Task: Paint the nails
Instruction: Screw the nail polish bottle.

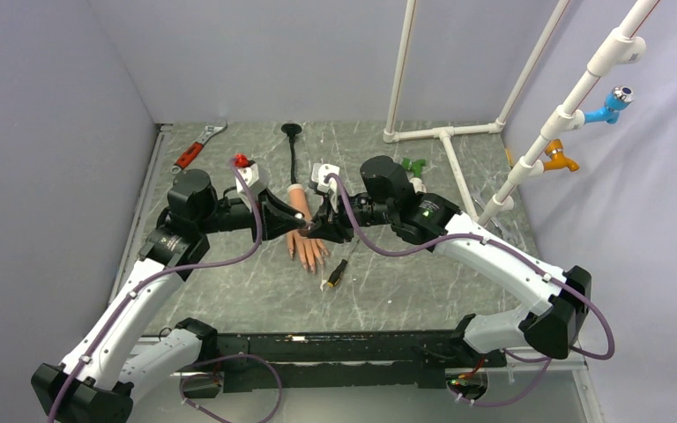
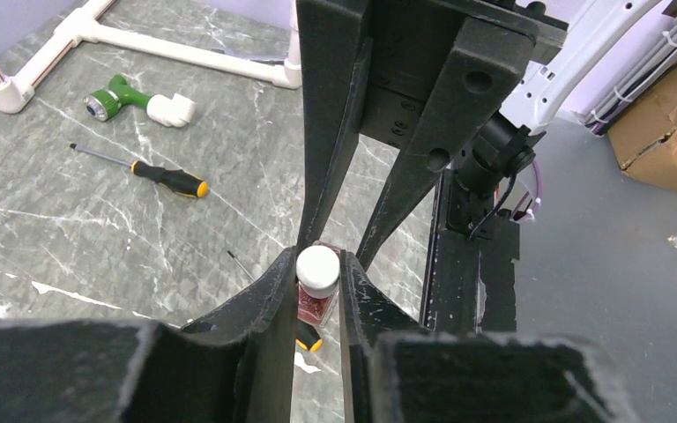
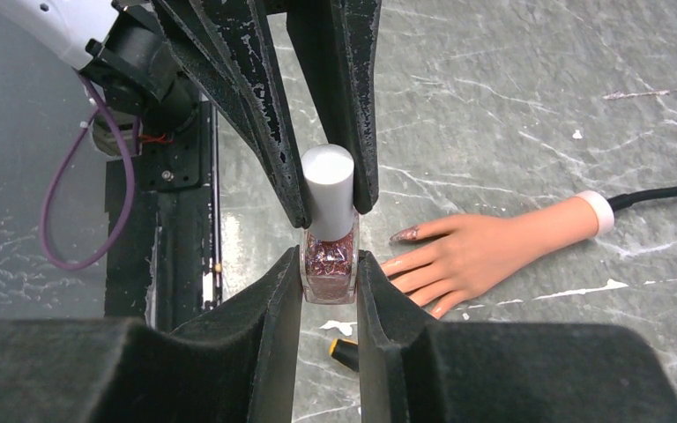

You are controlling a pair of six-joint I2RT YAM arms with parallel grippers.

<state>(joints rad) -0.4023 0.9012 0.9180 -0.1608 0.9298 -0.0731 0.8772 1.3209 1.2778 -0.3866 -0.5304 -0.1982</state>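
Observation:
A small glass polish bottle [image 3: 329, 260] of red glitter polish hangs above the table with my right gripper [image 3: 329, 269] shut on its glass body. My left gripper [image 2: 318, 275] comes from the opposite side, its jaws pressed on both sides of the bottle's white cap [image 2: 318, 267]. The peach mannequin hand [image 3: 494, 251] lies flat on the table just beside and below the bottle, its black stalk trailing away. Its nails [image 3: 404, 235] point toward the bottle, and the thumb nail looks dark and glittery. From above, both grippers meet over the hand [image 1: 304, 240].
A black-and-yellow screwdriver [image 1: 335, 275] lies just to the right of the fingers, under the bottle. Another screwdriver [image 2: 169, 179] and a green-and-white fitting [image 2: 132, 101] lie farther off. A red-handled wrench [image 1: 196, 150] sits at the back left, a white pipe frame [image 1: 445, 141] at the back right.

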